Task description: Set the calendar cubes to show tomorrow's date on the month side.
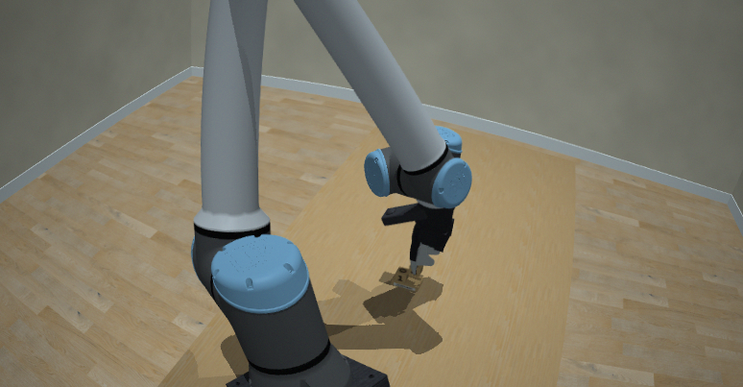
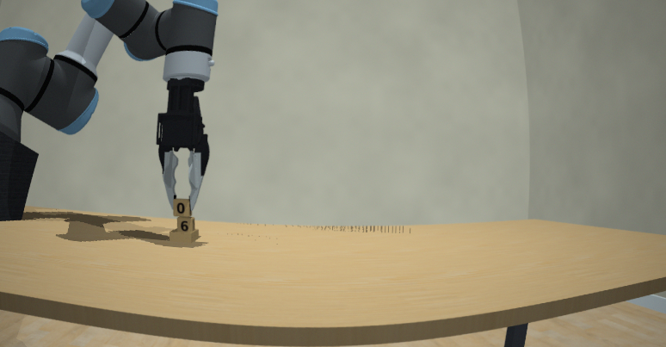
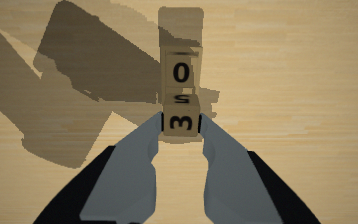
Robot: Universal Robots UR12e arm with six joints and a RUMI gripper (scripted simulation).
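Observation:
My gripper [image 1: 415, 268] [image 2: 182, 204] is shut on a wooden cube [image 2: 181, 208] [image 3: 181, 122] and holds it raised above the tray [image 2: 181, 238]. In the wrist view its top face shows a 3 turned sideways, and the side towards the other cube shows a 5, upside down in that view. The exterior view shows an upright 0 on it. The other wooden cube [image 1: 401, 276] [image 2: 184, 226] [image 3: 181, 73] sits in the tray. It has a 0 on top, a 1 towards the top camera and a 6 towards the exterior camera. The month's name is not legible.
The tray stands on the wooden table [image 1: 498, 259] [image 2: 373, 279]. Dark arm shadows fall across the table beside it. The seated cube stands close to the held one, just beyond it in the wrist view. The table's front edge runs along the bottom of the exterior view.

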